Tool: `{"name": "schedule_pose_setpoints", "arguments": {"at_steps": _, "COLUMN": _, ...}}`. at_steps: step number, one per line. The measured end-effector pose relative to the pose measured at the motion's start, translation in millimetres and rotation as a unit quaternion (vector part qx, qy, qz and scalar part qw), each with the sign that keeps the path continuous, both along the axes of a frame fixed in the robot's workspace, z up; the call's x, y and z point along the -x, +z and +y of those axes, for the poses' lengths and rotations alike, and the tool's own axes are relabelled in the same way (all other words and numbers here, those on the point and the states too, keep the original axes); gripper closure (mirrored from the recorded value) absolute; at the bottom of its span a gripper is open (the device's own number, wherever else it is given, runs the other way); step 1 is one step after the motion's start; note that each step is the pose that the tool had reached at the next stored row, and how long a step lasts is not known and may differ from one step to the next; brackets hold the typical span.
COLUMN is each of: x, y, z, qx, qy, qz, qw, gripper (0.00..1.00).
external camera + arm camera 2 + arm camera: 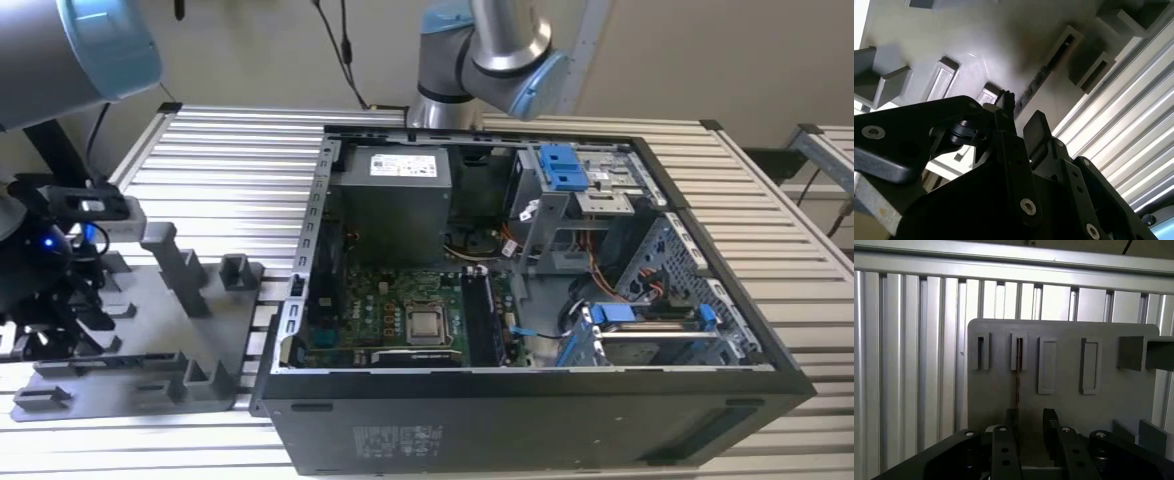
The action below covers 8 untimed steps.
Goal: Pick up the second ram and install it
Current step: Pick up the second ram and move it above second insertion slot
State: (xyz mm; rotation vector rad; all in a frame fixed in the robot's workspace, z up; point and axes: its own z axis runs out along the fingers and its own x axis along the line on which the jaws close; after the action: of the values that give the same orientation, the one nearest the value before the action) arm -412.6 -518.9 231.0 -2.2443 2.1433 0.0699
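Observation:
The second ram (1017,372) stands on edge in a slot of the grey tray (1064,405), seen as a thin dark line running toward my gripper (1031,422). The gripper is open, low over the tray, and the ram's near end lies between the fingers, close against one finger (1012,421) and apart from the other. In the second wrist view the ram (1030,91) is a dark strip leading from a tray slot to the gripper (1021,120). In the exterior view the gripper (60,322) hangs over the tray (174,385) at that view's left.
The open computer case (534,400) lies to the exterior view's right of the tray, with its motherboard (400,320), grey power-supply box (390,205) and drive cages (647,330). Upright posts (167,265) rise from the tray. All rests on a ribbed metal table (227,160).

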Motion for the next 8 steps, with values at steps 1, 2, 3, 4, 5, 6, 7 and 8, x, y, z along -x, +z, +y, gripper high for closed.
{"name": "schedule_pose_setpoints", "arguments": {"at_steps": 1, "x": 0.0, "y": -0.7, "z": -1.1, "qx": 0.0000, "qy": 0.001, "qz": 0.0000, "qw": 1.0000, "gripper": 0.64}}
{"name": "schedule_pose_setpoints", "arguments": {"at_steps": 2, "x": 0.0, "y": -2.0, "z": -1.8, "qx": 0.0000, "qy": 0.002, "qz": -0.0001, "qw": 1.0000, "gripper": 0.64}}
{"name": "schedule_pose_setpoints", "arguments": {"at_steps": 3, "x": 0.0, "y": -4.0, "z": -2.2, "qx": -0.0001, "qy": 0.003, "qz": -0.0002, "qw": 1.0000, "gripper": 0.64}}
{"name": "schedule_pose_setpoints", "arguments": {"at_steps": 4, "x": 0.1, "y": -5.8, "z": -2.4, "qx": -0.0001, "qy": 0.004, "qz": -0.0001, "qw": 1.0000, "gripper": 0.64}}
{"name": "schedule_pose_setpoints", "arguments": {"at_steps": 5, "x": 0.1, "y": -7.5, "z": -2.5, "qx": 0.0000, "qy": 0.006, "qz": 0.0000, "qw": 1.0000, "gripper": 0.64}}
{"name": "schedule_pose_setpoints", "arguments": {"at_steps": 6, "x": 0.1, "y": -9.3, "z": -2.6, "qx": 0.0000, "qy": 0.007, "qz": 0.0000, "qw": 1.0000, "gripper": 0.64}}
{"name": "schedule_pose_setpoints", "arguments": {"at_steps": 7, "x": 0.0, "y": -11.1, "z": -2.6, "qx": 0.0000, "qy": 0.008, "qz": 0.0000, "qw": 1.0000, "gripper": 0.64}}
{"name": "schedule_pose_setpoints", "arguments": {"at_steps": 8, "x": 0.0, "y": -12.9, "z": -2.6, "qx": 0.0000, "qy": 0.010, "qz": -0.0001, "qw": 1.0000, "gripper": 0.64}}
